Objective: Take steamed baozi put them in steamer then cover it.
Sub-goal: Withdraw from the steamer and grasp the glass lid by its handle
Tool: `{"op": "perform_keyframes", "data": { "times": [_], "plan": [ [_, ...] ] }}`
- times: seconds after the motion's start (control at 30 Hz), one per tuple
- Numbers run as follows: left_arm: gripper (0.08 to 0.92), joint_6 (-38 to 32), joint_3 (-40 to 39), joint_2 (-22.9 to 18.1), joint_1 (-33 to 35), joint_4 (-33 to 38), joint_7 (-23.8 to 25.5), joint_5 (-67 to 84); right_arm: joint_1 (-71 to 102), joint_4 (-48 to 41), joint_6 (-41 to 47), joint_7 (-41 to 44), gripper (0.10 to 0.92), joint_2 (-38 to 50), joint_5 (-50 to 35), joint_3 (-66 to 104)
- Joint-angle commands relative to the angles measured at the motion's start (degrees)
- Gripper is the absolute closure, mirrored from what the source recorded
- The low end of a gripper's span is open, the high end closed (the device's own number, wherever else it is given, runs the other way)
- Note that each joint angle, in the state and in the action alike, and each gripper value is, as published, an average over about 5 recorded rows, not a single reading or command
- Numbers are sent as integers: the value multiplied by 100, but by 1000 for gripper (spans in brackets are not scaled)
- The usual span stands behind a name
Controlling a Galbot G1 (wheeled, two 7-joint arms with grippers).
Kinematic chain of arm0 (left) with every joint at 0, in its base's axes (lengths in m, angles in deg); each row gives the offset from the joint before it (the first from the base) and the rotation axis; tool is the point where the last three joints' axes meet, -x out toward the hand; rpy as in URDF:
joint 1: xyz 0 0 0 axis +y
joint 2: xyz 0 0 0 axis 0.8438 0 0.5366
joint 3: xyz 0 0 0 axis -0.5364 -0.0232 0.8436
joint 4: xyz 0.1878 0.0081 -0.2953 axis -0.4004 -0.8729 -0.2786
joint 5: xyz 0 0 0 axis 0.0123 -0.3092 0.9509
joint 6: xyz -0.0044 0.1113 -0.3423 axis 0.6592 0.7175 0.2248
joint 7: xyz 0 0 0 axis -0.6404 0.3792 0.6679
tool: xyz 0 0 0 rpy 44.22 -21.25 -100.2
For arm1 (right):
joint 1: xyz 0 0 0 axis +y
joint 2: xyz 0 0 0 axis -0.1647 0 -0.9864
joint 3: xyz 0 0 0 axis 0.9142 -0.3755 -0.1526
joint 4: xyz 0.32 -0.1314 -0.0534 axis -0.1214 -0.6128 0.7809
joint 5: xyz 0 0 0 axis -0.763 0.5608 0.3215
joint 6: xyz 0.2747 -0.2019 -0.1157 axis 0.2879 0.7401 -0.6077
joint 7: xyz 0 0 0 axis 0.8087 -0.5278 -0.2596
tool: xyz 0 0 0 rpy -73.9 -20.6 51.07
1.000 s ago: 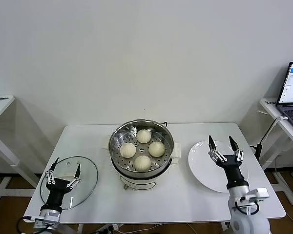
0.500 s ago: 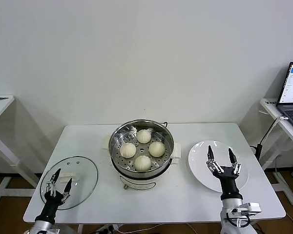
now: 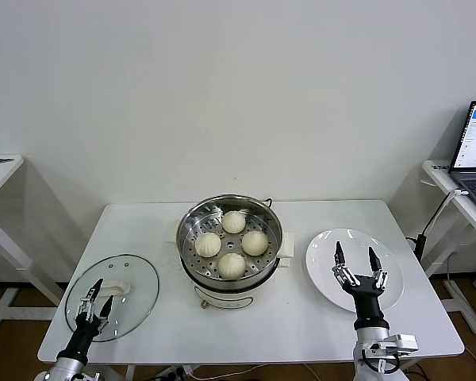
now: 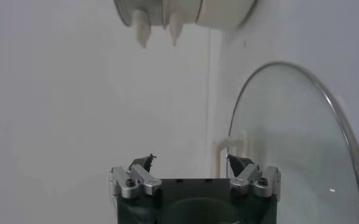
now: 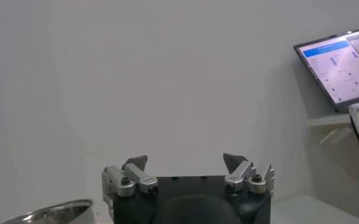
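Note:
Several cream-white baozi (image 3: 232,244) sit on the perforated tray inside the steel steamer (image 3: 192,226) at the table's middle. The glass cover (image 3: 131,279) with its white handle (image 3: 115,286) lies flat on the table at front left; it also shows in the left wrist view (image 4: 289,152). My left gripper (image 3: 93,298) is open and empty, low over the cover's near edge. My right gripper (image 3: 355,263) is open and empty, pointing up over the near part of the white plate (image 3: 325,258). The steamer's rim shows in the right wrist view (image 5: 45,213).
A laptop (image 3: 474,151) stands on a side table at the right, with a cable (image 3: 432,218) hanging down. Another table's corner (image 3: 0,167) shows at far left. The steamer's base and feet (image 4: 158,21) show in the left wrist view.
Both arms have drawn back toward the table's near edge and lower. The left gripper has come down toward the cover's handle. Baozi, steamer and cover have not moved.

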Motion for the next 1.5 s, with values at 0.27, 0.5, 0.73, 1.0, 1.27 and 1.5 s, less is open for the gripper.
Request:
{"op": "perform_keyframes", "data": {
  "times": [0.27, 0.5, 0.73, 1.0, 1.27, 1.5],
  "plan": [
    [177, 287, -63, 5, -648, -446, -63, -404, 10, -173, -110, 9, 203, -29, 129, -28],
    [177, 378, -133, -18, -908, -616, -55, -453, 1, -225, -142, 22, 203, -32, 172, -46],
    [177, 473, -185, -31, -1126, -850, -80, -513, 3, -310, -191, 40, 203, -31, 236, -74],
    [269, 497, -212, -57, -1200, -1117, -141, -601, -5, -402, -238, 62, 203, -32, 283, -97],
    [520, 449, -208, -94, -1177, -1041, -137, -611, -55, -485, -274, 62, 203, -40, 303, -131],
    [727, 496, -155, -157, -959, -507, -131, -631, -134, -564, -305, 59, 203, -39, 299, -137]
  ]
}}
